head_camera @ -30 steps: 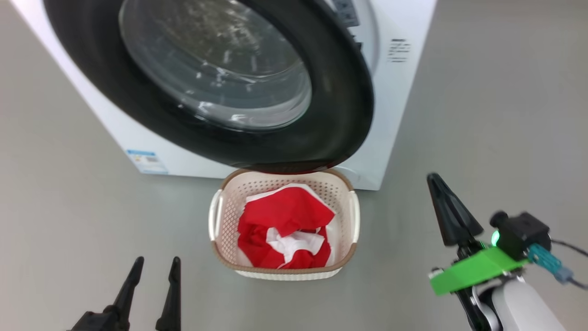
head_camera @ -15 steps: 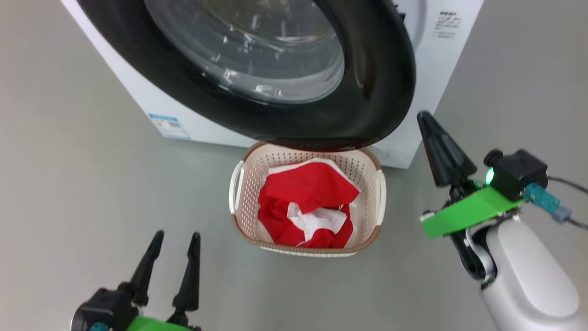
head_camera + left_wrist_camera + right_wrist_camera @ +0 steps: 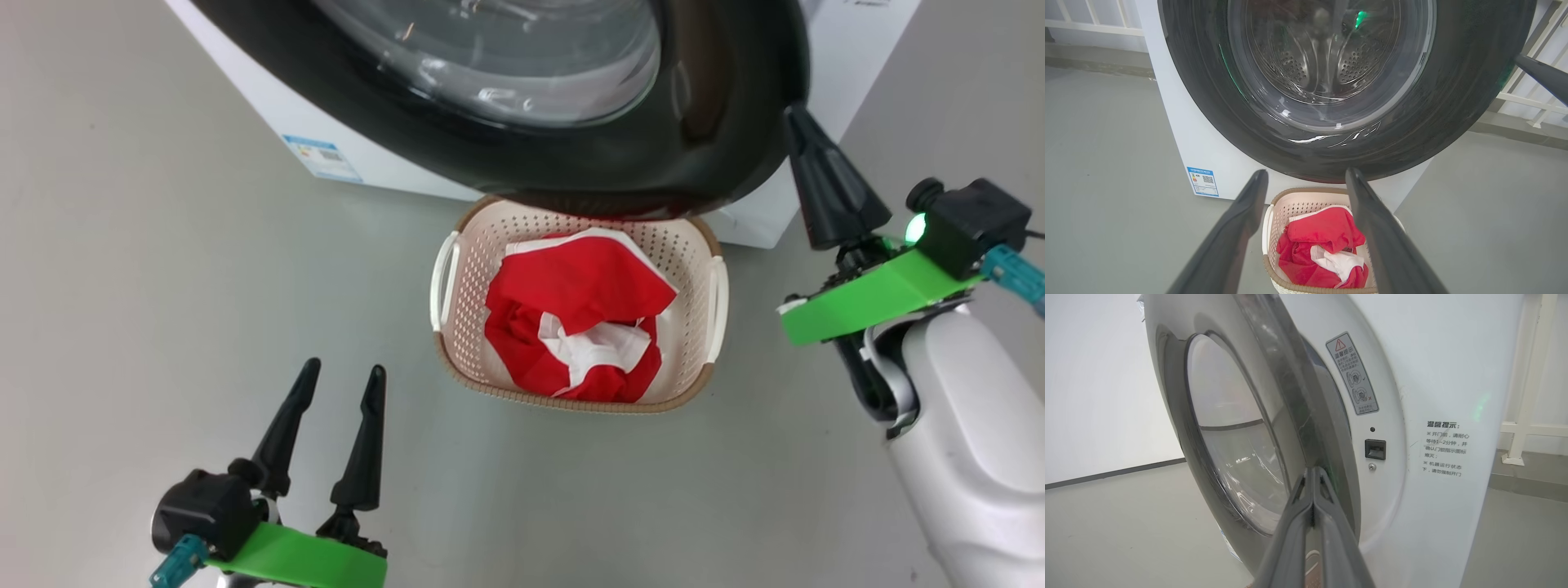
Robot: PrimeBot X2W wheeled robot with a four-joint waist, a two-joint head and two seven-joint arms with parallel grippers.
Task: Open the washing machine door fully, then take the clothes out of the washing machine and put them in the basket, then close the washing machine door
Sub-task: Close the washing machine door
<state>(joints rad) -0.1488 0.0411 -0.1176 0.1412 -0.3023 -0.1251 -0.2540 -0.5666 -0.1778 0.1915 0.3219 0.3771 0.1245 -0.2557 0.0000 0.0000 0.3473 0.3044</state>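
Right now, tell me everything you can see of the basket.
The basket is rectangular, cream plastic, with perforated walls, a brown woven-look rim and white side handles. It stands upright on the floor before the washing machine, its far rim under the part-open door. Red and white clothes lie inside. Whether the door touches it cannot be told.
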